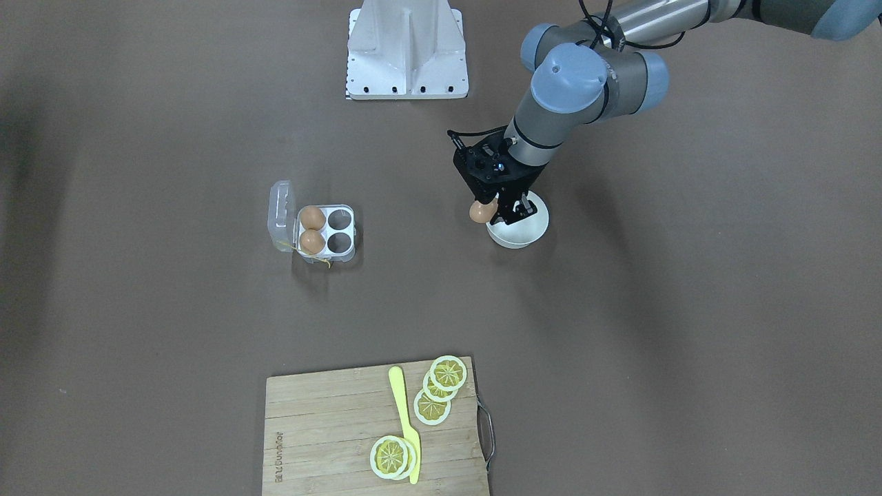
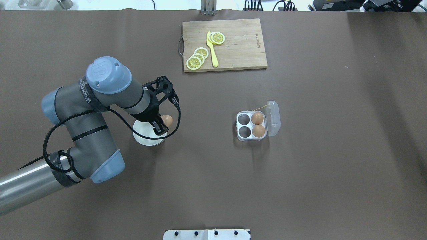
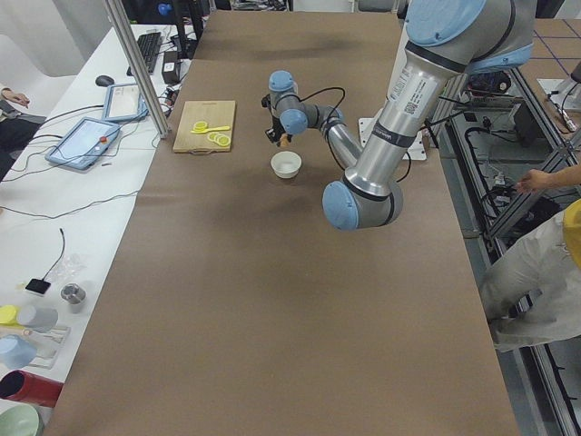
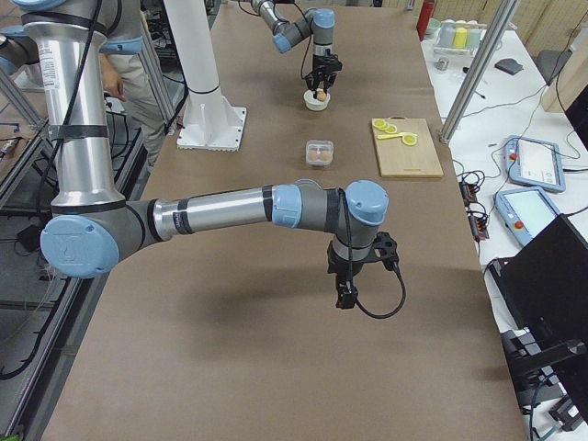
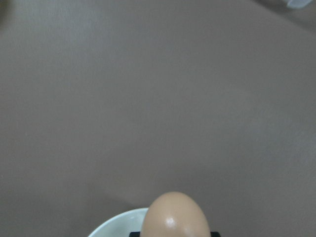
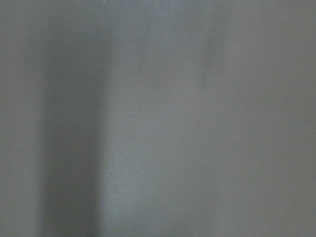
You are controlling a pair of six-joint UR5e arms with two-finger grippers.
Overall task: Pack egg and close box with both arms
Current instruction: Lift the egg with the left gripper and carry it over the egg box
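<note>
My left gripper (image 1: 490, 215) is shut on a light-brown egg (image 1: 479, 211) and holds it just above the rim of a round white bowl (image 1: 520, 235). The overhead view shows the same: the gripper (image 2: 164, 124), the egg (image 2: 167, 120) and the bowl (image 2: 143, 139). The left wrist view shows the egg (image 5: 175, 215) close up. The clear egg box (image 1: 326, 231) stands open some way off, with its lid (image 1: 281, 215) folded back. It holds two brown eggs (image 2: 257, 118), and two cells are empty. My right gripper (image 4: 346, 299) hangs over bare table in the exterior right view only, so I cannot tell if it is open or shut.
A wooden cutting board (image 1: 324, 427) with lemon slices (image 1: 448, 373) and a yellow knife (image 1: 403, 420) lies at the table's operator side. A white metal stand (image 1: 406, 48) sits at the robot's side. Brown table (image 2: 206, 166) lies between the bowl and the box.
</note>
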